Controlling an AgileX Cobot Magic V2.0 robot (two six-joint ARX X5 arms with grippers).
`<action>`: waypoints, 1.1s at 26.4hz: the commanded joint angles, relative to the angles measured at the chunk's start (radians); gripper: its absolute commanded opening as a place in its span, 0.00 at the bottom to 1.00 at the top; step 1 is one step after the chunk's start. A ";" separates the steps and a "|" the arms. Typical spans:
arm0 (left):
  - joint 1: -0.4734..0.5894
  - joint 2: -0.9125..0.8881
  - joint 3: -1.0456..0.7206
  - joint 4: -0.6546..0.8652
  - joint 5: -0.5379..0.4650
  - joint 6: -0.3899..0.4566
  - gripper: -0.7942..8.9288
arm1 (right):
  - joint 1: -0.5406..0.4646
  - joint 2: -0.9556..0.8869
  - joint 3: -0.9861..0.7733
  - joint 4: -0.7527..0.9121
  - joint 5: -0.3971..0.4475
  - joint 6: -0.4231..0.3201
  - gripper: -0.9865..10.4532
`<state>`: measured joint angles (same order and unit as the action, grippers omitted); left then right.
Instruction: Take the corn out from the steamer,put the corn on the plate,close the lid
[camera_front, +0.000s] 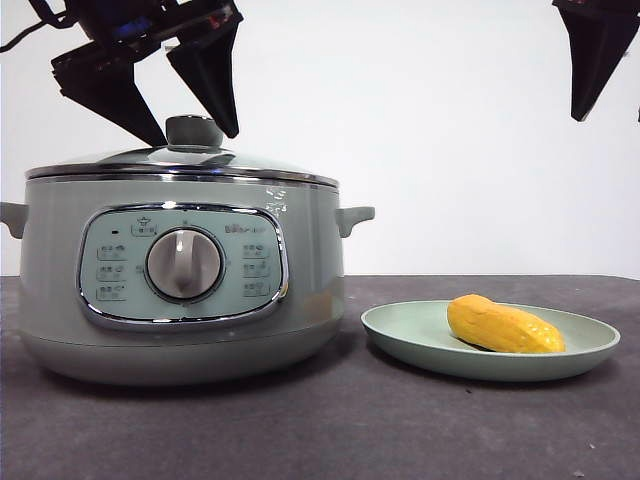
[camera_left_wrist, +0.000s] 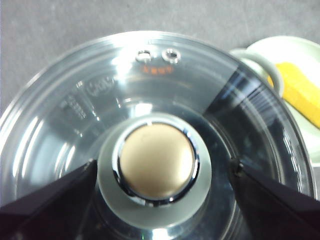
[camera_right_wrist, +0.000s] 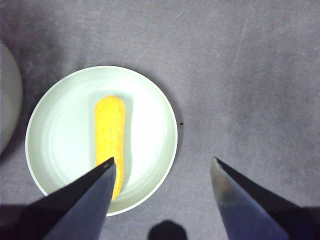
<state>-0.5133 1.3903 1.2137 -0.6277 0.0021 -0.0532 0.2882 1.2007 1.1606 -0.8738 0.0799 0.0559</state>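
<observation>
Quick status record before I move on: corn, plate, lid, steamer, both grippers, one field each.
corn: lying on the plate, nothing gripping it
plate: on the table beside the steamer
lid: seated on the steamer, knob up
steamer: closed, dial facing the front camera
left gripper: open, fingers either side of the lid knob, not gripping it
right gripper: open, raised above the table by the plate, holding nothing

Corn (camera_front: 505, 326) on plate (camera_front: 420, 345), steamer (camera_front: 180, 280) lidded

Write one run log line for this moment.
corn: on plate | lid: on steamer | left gripper: open, astride lid knob | right gripper: open, above plate
</observation>
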 joint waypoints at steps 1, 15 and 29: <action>-0.003 -0.033 0.006 0.003 0.002 0.002 0.54 | 0.001 -0.018 -0.008 0.013 -0.003 -0.006 0.36; -0.008 -0.452 -0.095 -0.034 -0.101 0.055 0.07 | 0.095 -0.431 -0.242 0.339 -0.146 0.024 0.08; -0.011 -0.979 -0.671 0.205 -0.187 0.018 0.07 | 0.166 -0.704 -0.724 0.610 -0.016 0.157 0.08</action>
<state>-0.5201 0.4381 0.5510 -0.4412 -0.1806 -0.0265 0.4519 0.4961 0.4484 -0.2764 0.0574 0.1951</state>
